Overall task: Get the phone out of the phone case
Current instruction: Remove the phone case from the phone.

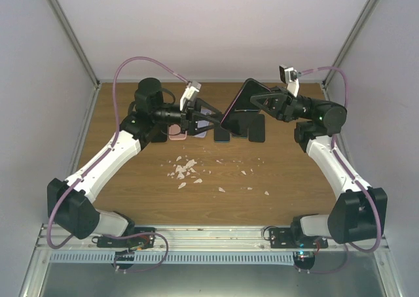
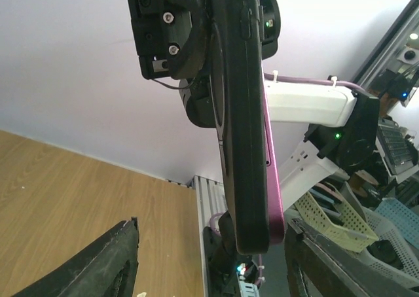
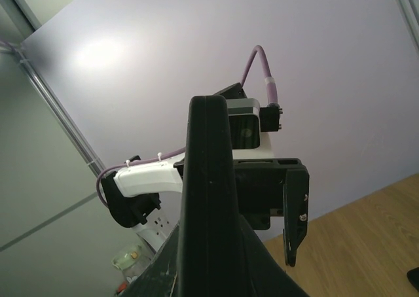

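Over the brown table (image 1: 294, 192), your right hand (image 1: 258, 101) grips the phone (image 1: 239, 104). Your left hand (image 1: 213, 116) is open. Next, I think, pinch the case (image 2: 272, 179) and pull.

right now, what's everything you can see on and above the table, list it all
phone in case: one, black with a magenta edge, held tilted above the table
loose phones or cases: about six, pink, pale blue and dark, flat in a row below the held one
scraps: many, white, scattered mid table
table: one, brown wood
left gripper: one, black, open around the held phone's lower end
right gripper: one, black, shut on the phone in case
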### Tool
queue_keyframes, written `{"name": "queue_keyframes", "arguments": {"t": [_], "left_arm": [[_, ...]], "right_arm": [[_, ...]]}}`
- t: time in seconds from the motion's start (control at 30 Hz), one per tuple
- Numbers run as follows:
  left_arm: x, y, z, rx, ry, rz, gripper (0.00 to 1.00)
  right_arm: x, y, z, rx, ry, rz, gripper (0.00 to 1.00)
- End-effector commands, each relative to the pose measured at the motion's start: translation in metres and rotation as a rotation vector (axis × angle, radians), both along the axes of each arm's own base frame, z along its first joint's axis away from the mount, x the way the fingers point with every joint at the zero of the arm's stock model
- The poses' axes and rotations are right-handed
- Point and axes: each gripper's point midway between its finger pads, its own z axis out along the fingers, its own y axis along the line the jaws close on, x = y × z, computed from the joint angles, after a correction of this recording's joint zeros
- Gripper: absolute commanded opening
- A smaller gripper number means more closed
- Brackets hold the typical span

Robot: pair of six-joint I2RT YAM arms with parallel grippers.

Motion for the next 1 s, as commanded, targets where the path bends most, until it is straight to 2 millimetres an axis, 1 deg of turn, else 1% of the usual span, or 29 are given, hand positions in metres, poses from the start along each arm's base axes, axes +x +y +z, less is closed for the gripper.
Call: {"name": "queue_keyframes", "arguments": {"t": [0.0, 0.27, 0.63, 0.97], "left_arm": [[-0.001, -0.007, 0.004, 0.005, -0.05, 0.015, 0.61], [0.008, -0.004, -0.001, 0.008, -0.021, 0.041, 0.55], [0.007, -0.001, -0.002, -0.004, -0.004, 0.013, 0.56], [0.02, -0.002, -0.014, 0.028, 0.007, 0.068, 0.53]], "right_arm": [[-0.011, -0.001, 0.014, 0.039, -0.063, -0.017, 0.0], [-0.011, -0.001, 0.013, 0.037, -0.06, -0.013, 0.01], [-0.013, 0.0, 0.015, 0.041, -0.065, -0.007, 0.01], [-0.017, -0.001, 0.019, 0.058, -0.073, 0.003, 0.0]]}}
